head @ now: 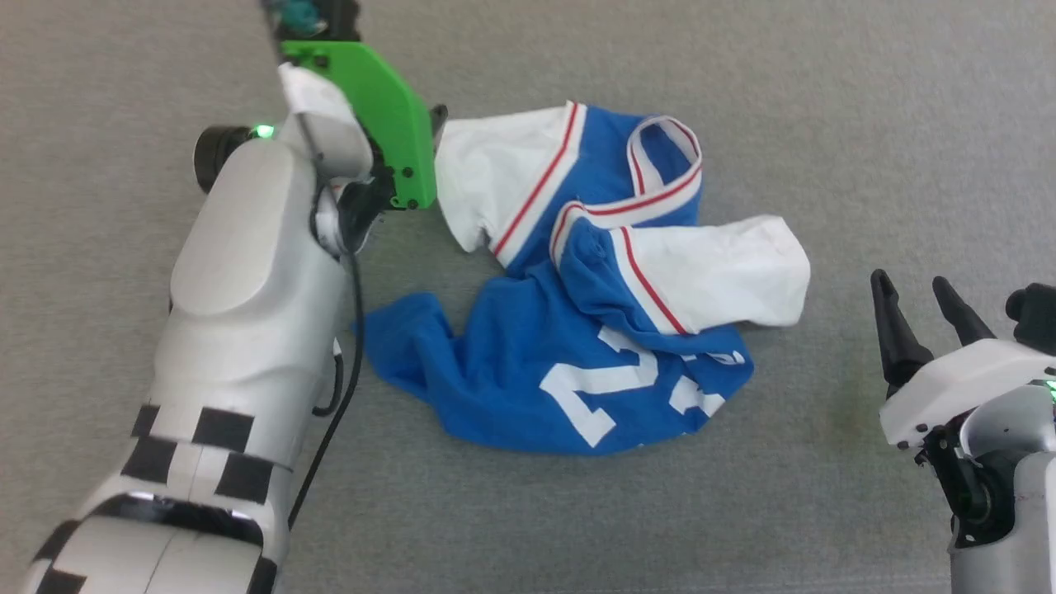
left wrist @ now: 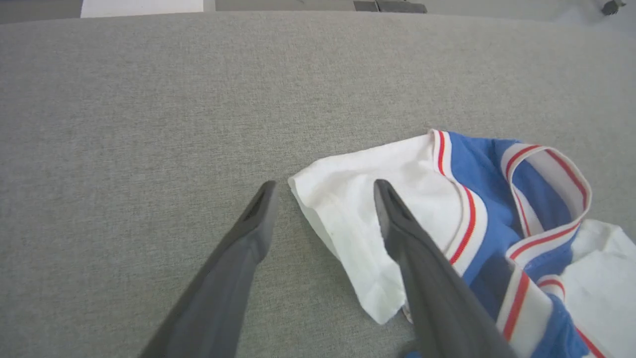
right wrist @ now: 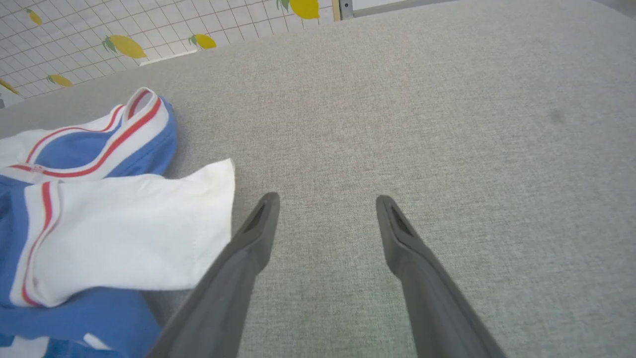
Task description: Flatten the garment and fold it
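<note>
The garment (head: pixel 569 330), a royal-blue jersey with white sleeves and red-and-white trim, lies crumpled in the middle of the grey surface with part of a large white number showing. My left gripper (left wrist: pixel 325 186) is open at the garment's far-left white sleeve (left wrist: pixel 377 209). The sleeve's corner lies between the two fingers, and the right-hand finger (left wrist: pixel 422 278) overlaps the cloth. In the head view a green bracket (head: pixel 379 107) on that wrist hides most of the fingers. My right gripper (head: pixel 910 285) stands open to the right of the other white sleeve (right wrist: pixel 129 233), over bare surface.
A grey fabric surface (head: pixel 825 124) stretches on all sides of the garment. Its far edge (left wrist: pixel 318 12) shows in the left wrist view. A tiled wall with a lemon pattern (right wrist: pixel 124 44) stands beyond it. A black cable (head: pixel 351 363) runs along my left forearm.
</note>
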Tool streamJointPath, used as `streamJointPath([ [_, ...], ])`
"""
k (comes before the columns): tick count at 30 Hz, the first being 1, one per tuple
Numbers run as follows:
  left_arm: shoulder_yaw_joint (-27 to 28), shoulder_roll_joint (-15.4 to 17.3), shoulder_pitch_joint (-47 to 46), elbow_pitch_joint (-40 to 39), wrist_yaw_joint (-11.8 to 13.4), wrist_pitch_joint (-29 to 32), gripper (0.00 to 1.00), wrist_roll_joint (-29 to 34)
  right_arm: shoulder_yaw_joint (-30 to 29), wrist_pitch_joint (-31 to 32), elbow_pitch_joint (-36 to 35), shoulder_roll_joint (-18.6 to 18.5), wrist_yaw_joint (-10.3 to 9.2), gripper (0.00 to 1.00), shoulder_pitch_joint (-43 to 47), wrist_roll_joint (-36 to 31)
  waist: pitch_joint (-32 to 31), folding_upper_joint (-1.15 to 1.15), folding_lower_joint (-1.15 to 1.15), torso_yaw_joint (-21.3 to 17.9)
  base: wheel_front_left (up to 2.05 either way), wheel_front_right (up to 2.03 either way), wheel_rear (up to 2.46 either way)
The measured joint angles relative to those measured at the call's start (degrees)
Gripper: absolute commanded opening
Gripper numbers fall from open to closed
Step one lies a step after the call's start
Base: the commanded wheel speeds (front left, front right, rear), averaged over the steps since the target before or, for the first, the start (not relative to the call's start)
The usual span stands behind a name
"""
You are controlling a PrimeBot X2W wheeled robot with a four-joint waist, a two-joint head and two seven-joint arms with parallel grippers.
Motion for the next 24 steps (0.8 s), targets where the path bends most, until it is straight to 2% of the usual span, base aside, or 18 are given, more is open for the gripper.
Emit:
streamJointPath([
  [6,-4.0,0.7,-1.6,3.8,0.4,7.0,1.00,2.8,0.7,-1.9,1.4,0.0,0.00,1.00,0.0,1.1,3.9,0.00,0.00,-2.1,0.00,0.00,0.00],
  [11,-5.4,0.9,-2.0,4.2,-0.8,10.0,1.00,2.9,0.0,-2.5,1.9,0.0,0.00,1.00,-0.1,0.6,6.1,0.00,0.00,-3.2,0.00,0.00,0.00],
  [12,-5.5,1.0,-2.1,4.1,-1.1,10.0,0.82,2.9,-0.2,-2.6,2.0,0.0,0.00,1.00,-0.1,0.6,6.4,0.00,0.00,-3.3,0.00,0.00,0.00],
  [13,-5.4,1.0,-2.1,3.8,-1.3,9.2,0.00,2.8,-0.4,-2.7,2.0,0.0,0.00,1.00,-0.2,0.6,6.6,0.00,0.00,-3.4,0.00,0.00,0.00],
  [18,-4.2,0.0,-1.1,3.3,-2.1,3.6,0.00,0.7,-0.4,-2.7,2.0,0.0,0.00,1.00,-0.3,-0.1,6.4,0.00,0.00,-2.5,0.00,0.00,0.00],
  [24,-0.7,-0.9,3.6,-1.4,-2.3,-7.3,0.00,-2.7,1.5,-1.6,0.8,-0.1,0.00,1.00,-0.7,-1.2,4.1,0.00,0.00,-1.1,0.00,0.00,0.00],
])
